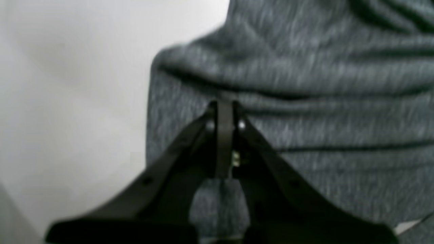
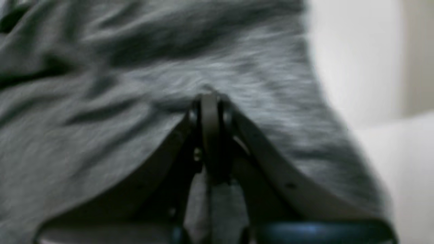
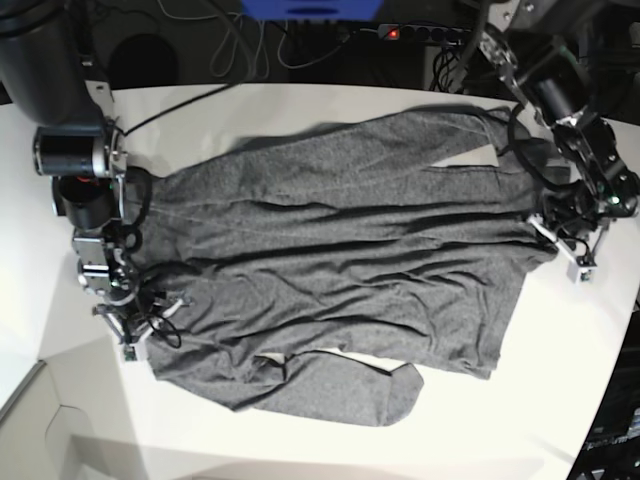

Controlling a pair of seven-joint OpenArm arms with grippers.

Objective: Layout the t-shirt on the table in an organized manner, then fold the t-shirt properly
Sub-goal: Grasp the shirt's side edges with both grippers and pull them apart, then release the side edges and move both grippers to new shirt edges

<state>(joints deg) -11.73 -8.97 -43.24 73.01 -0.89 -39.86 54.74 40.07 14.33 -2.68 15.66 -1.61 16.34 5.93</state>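
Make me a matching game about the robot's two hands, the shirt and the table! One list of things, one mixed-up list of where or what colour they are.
Things:
1. left hand
2. right hand
3. t-shirt
4. table

Clues:
A. plain white, under everything
B. shut on cloth at the base view's left side
C. dark heather-grey, spread out with wrinkles
D. shut on cloth at the base view's right side

Pairs: 1-D, 2-B, 3-C, 4-A
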